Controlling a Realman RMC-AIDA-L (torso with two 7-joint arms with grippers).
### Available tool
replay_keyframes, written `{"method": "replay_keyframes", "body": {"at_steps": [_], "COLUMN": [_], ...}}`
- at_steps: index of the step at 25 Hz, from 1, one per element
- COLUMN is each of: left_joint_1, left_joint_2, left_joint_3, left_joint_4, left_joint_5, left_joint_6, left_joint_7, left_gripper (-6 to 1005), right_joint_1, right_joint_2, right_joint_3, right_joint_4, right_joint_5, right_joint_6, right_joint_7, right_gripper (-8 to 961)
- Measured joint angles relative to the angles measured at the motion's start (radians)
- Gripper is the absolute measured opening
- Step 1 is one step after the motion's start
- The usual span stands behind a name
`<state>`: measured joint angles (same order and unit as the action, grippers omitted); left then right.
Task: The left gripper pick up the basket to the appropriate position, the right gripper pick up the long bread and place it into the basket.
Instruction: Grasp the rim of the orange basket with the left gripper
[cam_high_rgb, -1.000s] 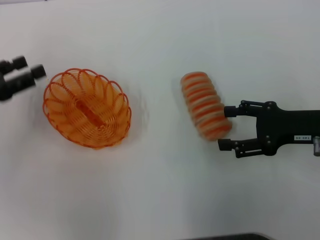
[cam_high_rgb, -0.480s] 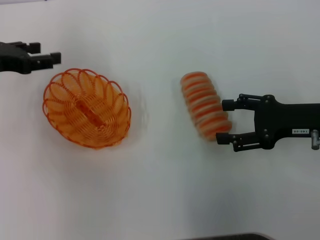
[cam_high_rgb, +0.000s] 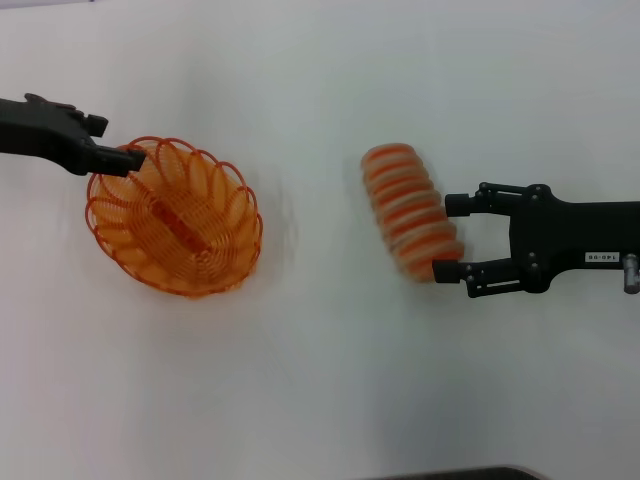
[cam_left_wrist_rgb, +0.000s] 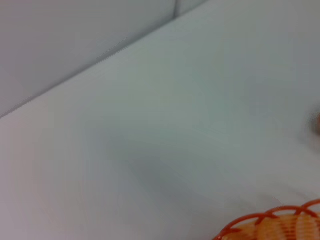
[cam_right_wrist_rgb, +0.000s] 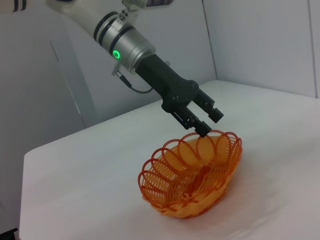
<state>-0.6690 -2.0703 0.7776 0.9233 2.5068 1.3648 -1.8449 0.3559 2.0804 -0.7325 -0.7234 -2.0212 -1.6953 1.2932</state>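
Observation:
The orange wire basket (cam_high_rgb: 175, 216) stands on the white table at the left. My left gripper (cam_high_rgb: 118, 140) is open at the basket's far left rim, with one finger (cam_high_rgb: 130, 157) just above the rim loops. The right wrist view shows the left gripper (cam_right_wrist_rgb: 206, 123) just above the basket's rim. A piece of the basket rim (cam_left_wrist_rgb: 270, 224) shows in the left wrist view. The long bread (cam_high_rgb: 408, 208) lies on the table right of centre. My right gripper (cam_high_rgb: 450, 237) is open, its fingers either side of the bread's near right end.
The white table (cam_high_rgb: 320, 380) spreads around both things, with bare surface between basket and bread. A dark edge (cam_high_rgb: 450, 472) shows at the bottom of the head view. Grey wall panels (cam_right_wrist_rgb: 260, 45) stand behind the table.
My left gripper has swung in from the left edge and come down to just above the basket's rim. My right gripper has shifted slightly along the bread's end. Basket and bread have not moved.

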Motion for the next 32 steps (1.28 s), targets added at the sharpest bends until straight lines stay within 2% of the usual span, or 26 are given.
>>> {"method": "replay_keyframes", "body": {"at_steps": [7,13,19,28,32], "left_joint_1": [-0.051,-0.081,-0.091,-0.083,-0.084], "left_joint_2": [-0.001,-0.016,-0.027,-0.031,-0.040], "left_joint_3": [0.068,0.091,0.112,0.158,0.177], "left_joint_4": [0.004,-0.002,-0.017,-0.027,-0.036], "left_joint_5": [0.119,0.189,0.215,0.226,0.258], "left_joint_6": [-0.012,-0.043,-0.064,-0.076,-0.075], "left_joint_7": [-0.059,-0.082,-0.090,-0.092,-0.094], "left_gripper": [720,721,721,720,582], "right_joint_1": [0.003,0.003,0.003,0.006,0.009], "right_joint_2": [0.000,0.000,0.000,0.000,0.000], "right_joint_3": [0.000,-0.005,-0.006,-0.004,-0.003], "right_joint_4": [-0.001,-0.001,-0.001,-0.001,-0.001], "right_joint_5": [-0.002,-0.002,-0.002,-0.002,-0.002], "right_joint_6": [-0.004,-0.007,-0.008,-0.007,-0.005], "right_joint_7": [0.000,0.000,0.000,0.000,0.000], "right_gripper": [930,929,927,925,924]}}
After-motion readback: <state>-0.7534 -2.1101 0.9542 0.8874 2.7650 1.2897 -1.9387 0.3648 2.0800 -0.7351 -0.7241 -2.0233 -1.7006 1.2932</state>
